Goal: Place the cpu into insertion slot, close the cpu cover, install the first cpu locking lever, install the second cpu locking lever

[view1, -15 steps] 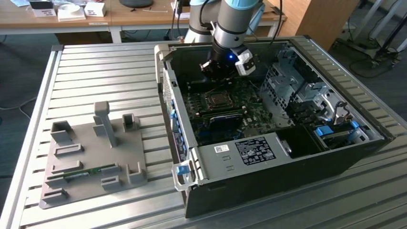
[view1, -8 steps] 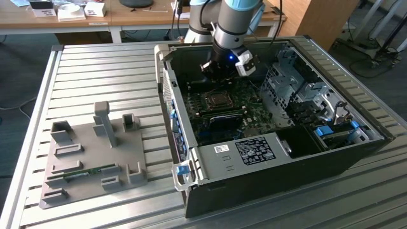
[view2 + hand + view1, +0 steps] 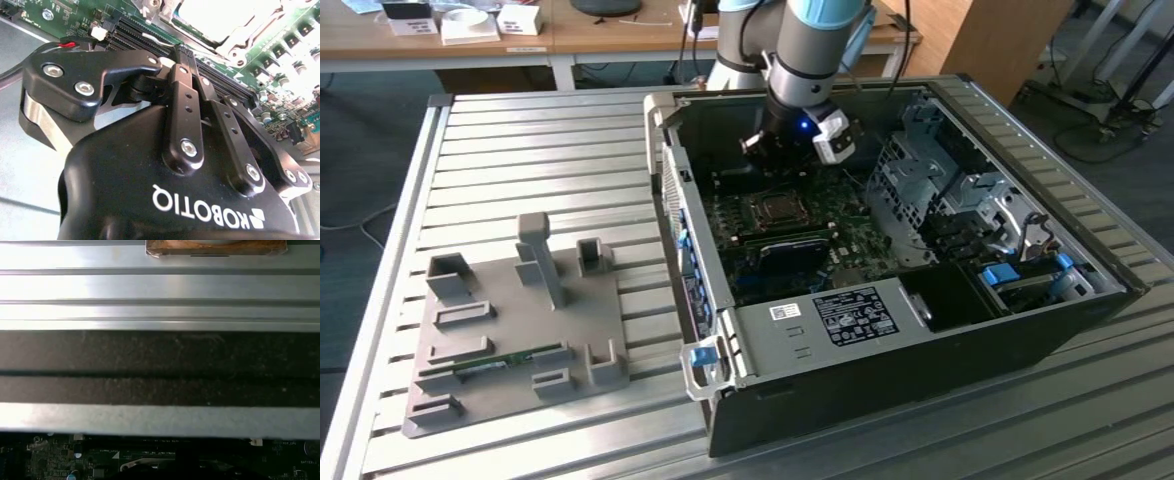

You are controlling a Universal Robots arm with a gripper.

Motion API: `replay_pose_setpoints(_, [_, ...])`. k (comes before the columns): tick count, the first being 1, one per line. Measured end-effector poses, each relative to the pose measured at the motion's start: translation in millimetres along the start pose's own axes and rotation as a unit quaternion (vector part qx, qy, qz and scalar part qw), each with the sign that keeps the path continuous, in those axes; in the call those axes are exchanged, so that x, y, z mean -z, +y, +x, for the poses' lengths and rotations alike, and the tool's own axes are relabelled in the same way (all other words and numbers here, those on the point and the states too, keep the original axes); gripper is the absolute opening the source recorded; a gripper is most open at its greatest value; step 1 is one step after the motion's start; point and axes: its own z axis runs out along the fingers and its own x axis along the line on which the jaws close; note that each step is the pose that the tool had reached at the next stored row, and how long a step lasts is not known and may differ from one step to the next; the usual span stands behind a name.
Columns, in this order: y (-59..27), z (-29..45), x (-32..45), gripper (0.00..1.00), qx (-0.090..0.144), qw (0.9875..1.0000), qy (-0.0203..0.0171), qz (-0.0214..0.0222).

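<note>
The gripper hangs inside the open computer case, fingers together and holding nothing. The cpu sits in the insertion slot nearby; a precise, gentle push on its locking parts seems wise.

The arm is silver-grey with light blue joint caps. Its gripper is matte black, with silver screws, perforated finger links and white lettering.
</note>
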Motion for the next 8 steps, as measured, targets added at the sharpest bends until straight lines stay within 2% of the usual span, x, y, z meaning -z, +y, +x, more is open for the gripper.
replay_pose_setpoints(8, [0.2,-0.4,-3.5,0.11,0.0,1.0,0.0001,0.0001])
